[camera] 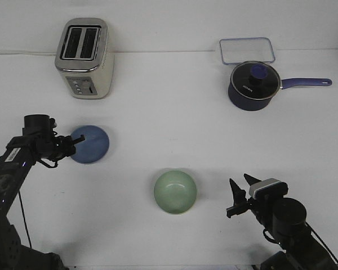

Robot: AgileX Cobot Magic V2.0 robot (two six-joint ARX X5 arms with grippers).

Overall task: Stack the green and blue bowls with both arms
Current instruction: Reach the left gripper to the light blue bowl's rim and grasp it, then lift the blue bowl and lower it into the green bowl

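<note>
The light blue bowl (91,144) sits upright on the white table at the left. The pale green bowl (175,192) sits upright near the front middle, apart from the blue one. My left gripper (76,142) is at the blue bowl's left rim, with one fingertip (80,137) reaching over the edge. I cannot tell whether it grips the rim. My right gripper (240,196) is open and empty, a short way to the right of the green bowl, pointing toward it.
A silver toaster (84,56) stands at the back left. A dark blue lidded saucepan (252,84) with a long handle pointing right stands at the back right. A clear rectangular container (247,50) lies just behind it.
</note>
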